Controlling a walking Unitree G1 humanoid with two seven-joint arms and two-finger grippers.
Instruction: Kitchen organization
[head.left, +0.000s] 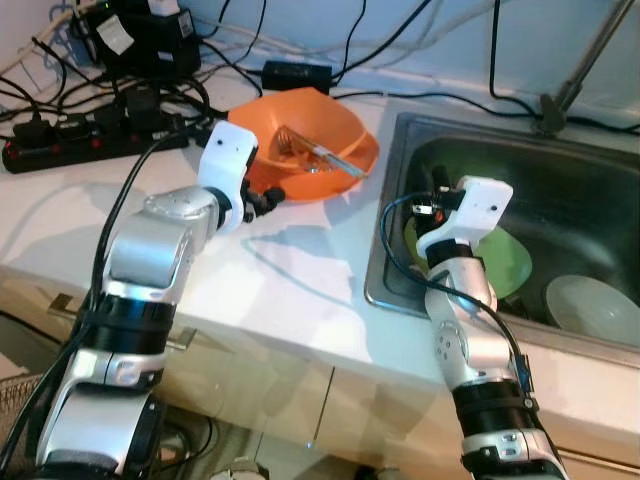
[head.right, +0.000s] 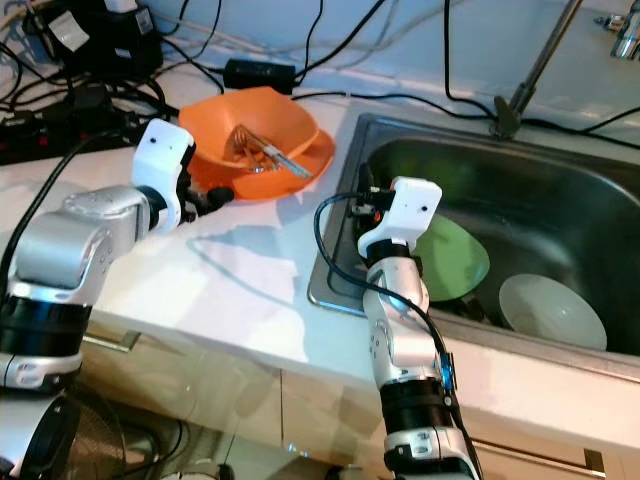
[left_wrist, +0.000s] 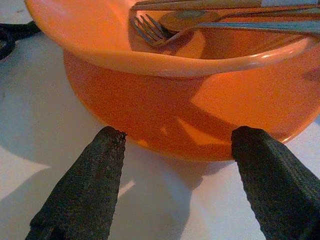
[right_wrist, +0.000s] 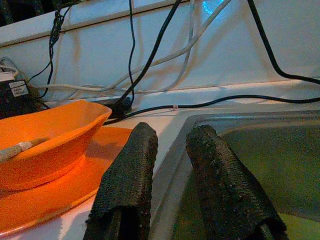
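Note:
An orange bowl (head.left: 300, 125) stands on an orange plate (right_wrist: 60, 195) at the back of the white counter (head.left: 290, 270). A fork, a spoon and chopsticks (head.left: 320, 155) lie in it. My left gripper (head.left: 268, 197) is open, low on the counter, its two fingers either side of the bowl's near base (left_wrist: 175, 100) without touching it. My right gripper (head.left: 432, 190) hovers over the left rim of the steel sink (head.left: 385, 250), partly open, with nothing between its fingers (right_wrist: 130, 170). A green plate (head.left: 505, 260) and a white dish (head.left: 595, 305) lie in the sink.
A black power strip (head.left: 60, 135), adapters and tangled cables (head.left: 150, 60) crowd the counter's back left. The faucet stem (head.left: 570, 80) rises behind the sink. Cupboard fronts sit below the counter edge.

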